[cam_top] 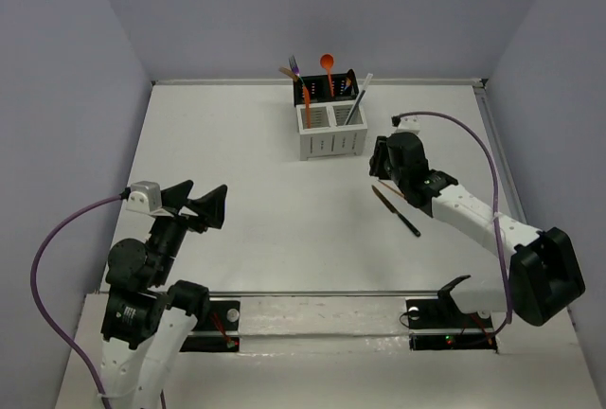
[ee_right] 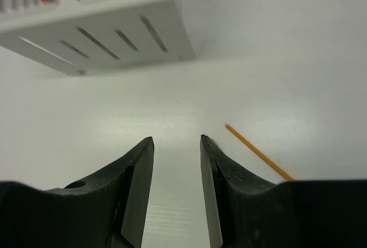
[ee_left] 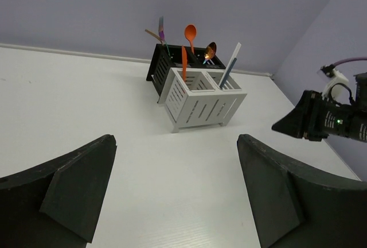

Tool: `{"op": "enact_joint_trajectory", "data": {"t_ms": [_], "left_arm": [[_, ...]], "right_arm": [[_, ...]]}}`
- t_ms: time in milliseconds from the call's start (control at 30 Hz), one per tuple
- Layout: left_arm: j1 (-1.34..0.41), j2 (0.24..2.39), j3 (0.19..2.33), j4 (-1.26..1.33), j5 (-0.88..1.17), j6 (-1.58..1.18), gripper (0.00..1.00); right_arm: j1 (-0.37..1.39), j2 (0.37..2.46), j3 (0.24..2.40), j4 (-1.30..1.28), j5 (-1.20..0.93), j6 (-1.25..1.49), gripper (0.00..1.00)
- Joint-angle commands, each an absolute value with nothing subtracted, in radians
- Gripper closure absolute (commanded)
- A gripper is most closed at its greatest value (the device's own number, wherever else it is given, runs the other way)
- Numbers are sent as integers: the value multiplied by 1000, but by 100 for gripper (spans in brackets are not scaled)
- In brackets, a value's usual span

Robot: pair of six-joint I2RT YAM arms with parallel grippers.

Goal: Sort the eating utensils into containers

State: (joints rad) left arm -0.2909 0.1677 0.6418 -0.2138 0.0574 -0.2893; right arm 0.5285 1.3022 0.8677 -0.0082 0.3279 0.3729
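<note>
Lavender walls (cam_top: 331,11), white surface (cam_top: 237,172). The containers (cam_top: 329,130) sit far-centre, one black behind and one white in front, with an orange spoon (cam_top: 327,63) and other utensils standing in them. One slim dark utensil (cam_top: 396,210) lies flat beside the right arm. Left hand (cam_top: 204,196) is spread wide and holds nothing. Right hand (ee_right: 176,142) is low over the surface, fingers a narrow gap apart, nothing between them.
</note>
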Motion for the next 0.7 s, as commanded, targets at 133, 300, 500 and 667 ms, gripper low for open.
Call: {"op": "enact_joint_trajectory", "data": {"t_ms": [133, 300, 500, 667], "left_arm": [[-313, 149, 661, -167, 71, -279, 1], [-322, 143, 661, -167, 66, -281, 1], [-342, 134, 663, -169, 61, -279, 1], [-362, 120, 666, -175, 49, -279, 1]], "right_arm": [[413, 1307, 856, -468, 267, 425, 54], [377, 1382, 853, -475, 209, 399, 52], [307, 1459, 845, -471, 121, 393, 42], [282, 1468, 835, -477, 77, 405, 37]]}}
